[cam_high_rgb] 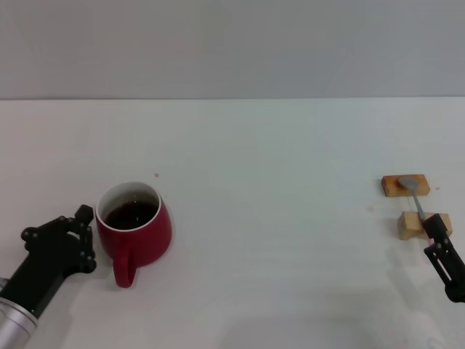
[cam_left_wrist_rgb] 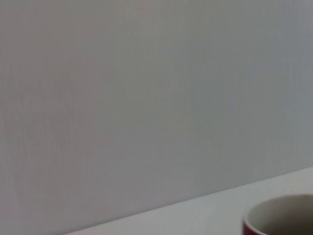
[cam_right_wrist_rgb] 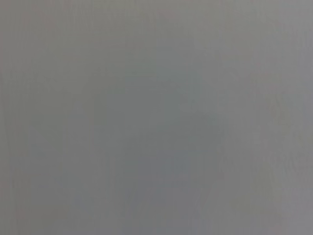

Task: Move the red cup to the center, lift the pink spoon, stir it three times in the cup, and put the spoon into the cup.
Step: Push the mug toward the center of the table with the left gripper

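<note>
Nearest to the robot, the left tool (cam_high_rgb: 81,222) sits low on the white desk (cam_high_rgb: 276,254), just beside the red cup (cam_high_rgb: 135,231). It is on the side away from the middle, so I think it is there to push or take the cup and bring it to the center. This tool is closed. The cup stands upright on the left part of the desk, with dark drink inside and its handle pointing toward the robot. It is not in the center yet. On the far right, the right tool (cam_high_rgb: 434,231) waits at the near wooden block (cam_high_rgb: 414,225). I cannot tell how wide open it is. A bit farther back, the pink spoon (cam_high_rgb: 414,191) lies across the two blocks, with its grey bowl on the far block (cam_high_rgb: 396,187). The blocks hold it up off the desk, which should make it easier to pick up.
</note>
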Controlling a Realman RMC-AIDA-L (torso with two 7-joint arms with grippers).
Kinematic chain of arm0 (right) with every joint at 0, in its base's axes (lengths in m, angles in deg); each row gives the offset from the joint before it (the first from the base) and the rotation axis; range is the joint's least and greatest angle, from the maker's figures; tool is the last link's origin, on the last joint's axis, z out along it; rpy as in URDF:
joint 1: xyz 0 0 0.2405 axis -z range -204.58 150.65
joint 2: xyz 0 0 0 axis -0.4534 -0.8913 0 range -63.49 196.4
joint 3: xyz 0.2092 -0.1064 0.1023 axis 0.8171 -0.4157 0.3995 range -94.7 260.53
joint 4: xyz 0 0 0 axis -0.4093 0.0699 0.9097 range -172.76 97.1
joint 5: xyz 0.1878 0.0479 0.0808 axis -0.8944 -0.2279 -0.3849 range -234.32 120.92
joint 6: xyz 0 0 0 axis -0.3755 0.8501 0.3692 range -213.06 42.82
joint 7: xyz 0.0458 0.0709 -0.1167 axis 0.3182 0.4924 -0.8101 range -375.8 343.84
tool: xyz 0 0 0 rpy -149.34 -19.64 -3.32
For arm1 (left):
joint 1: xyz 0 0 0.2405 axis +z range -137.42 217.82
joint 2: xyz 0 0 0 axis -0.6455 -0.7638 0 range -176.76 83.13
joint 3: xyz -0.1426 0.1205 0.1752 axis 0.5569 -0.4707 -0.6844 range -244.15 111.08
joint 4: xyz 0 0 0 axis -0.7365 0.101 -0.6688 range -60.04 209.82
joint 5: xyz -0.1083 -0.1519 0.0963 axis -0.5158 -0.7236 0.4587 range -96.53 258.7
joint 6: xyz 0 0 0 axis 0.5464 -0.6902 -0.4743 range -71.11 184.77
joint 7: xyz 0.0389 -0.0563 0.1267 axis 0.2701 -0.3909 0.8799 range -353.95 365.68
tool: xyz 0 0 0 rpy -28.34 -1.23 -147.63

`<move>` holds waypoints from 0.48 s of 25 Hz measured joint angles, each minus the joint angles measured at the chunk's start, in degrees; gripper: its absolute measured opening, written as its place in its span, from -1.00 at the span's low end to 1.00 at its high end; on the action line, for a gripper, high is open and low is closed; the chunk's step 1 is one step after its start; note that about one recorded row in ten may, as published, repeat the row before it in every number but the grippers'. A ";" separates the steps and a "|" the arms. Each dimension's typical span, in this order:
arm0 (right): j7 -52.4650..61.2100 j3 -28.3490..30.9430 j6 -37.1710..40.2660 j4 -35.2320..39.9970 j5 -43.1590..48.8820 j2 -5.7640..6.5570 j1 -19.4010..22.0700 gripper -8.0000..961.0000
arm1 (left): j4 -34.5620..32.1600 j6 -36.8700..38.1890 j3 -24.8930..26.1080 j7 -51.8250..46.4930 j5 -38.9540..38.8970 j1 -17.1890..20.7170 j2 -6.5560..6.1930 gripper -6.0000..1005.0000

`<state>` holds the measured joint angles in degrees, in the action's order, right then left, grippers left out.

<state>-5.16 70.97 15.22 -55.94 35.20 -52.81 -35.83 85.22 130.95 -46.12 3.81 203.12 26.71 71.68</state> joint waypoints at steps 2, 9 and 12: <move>0.00 0.02 0.01 0.00 0.02 0.00 -0.05 0.57 | -1.19 -0.20 0.39 0.02 -0.20 -0.73 -0.18 -0.99; 0.00 0.36 -0.28 0.01 0.04 0.00 -0.74 0.56 | -2.76 -3.13 0.23 0.09 -0.03 -3.75 -0.11 -0.99; 0.00 0.55 -0.48 0.00 0.00 0.00 -1.16 0.57 | -2.76 -4.05 0.00 0.12 -0.01 -4.58 -0.06 -0.99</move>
<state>-5.16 71.51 14.74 -55.94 35.20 -52.81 -36.99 82.46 126.90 -46.12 3.93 203.11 22.13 71.62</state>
